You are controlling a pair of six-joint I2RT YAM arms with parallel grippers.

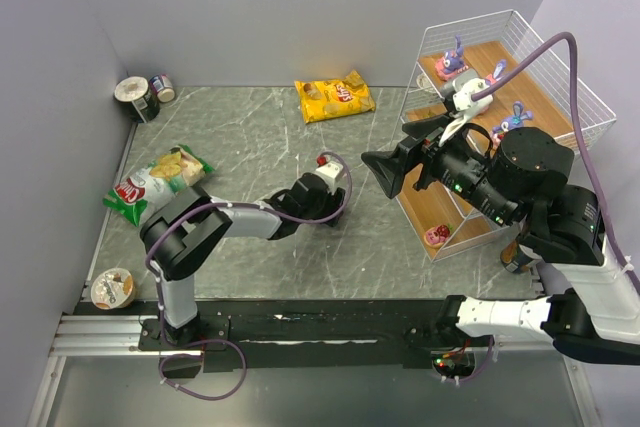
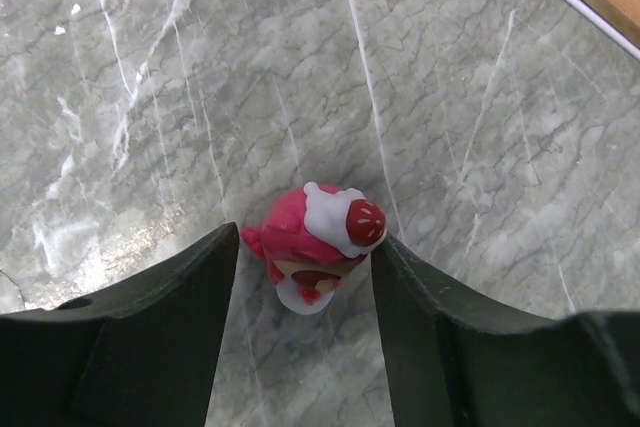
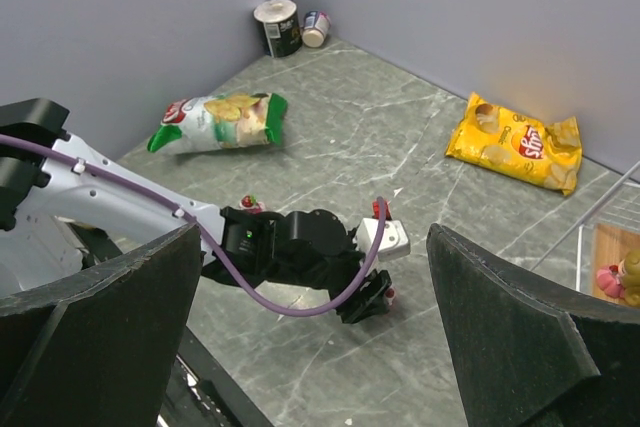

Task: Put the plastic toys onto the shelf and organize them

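Observation:
A red and pink cake toy [image 2: 320, 227] with white icing stands on the marble table between the fingertips of my left gripper [image 2: 305, 237]. The jaws are open around it, the right finger close against it. In the top view that gripper [image 1: 330, 215] is low at mid-table. My right gripper [image 1: 385, 172] hangs open and empty, high beside the shelf [image 1: 560, 82]. Purple bunnies [image 1: 452, 60] [image 1: 515, 119] stand on the upper boards and a pink toy [image 1: 437, 236] on the lowest. A small red toy [image 3: 248, 205] lies behind the left arm.
A yellow snack bag [image 1: 335, 99] lies at the back middle and a green bag [image 1: 155, 182] at the left. Two cans [image 1: 135, 97] stand in the back left corner. A cup [image 1: 112, 288] sits at the near left.

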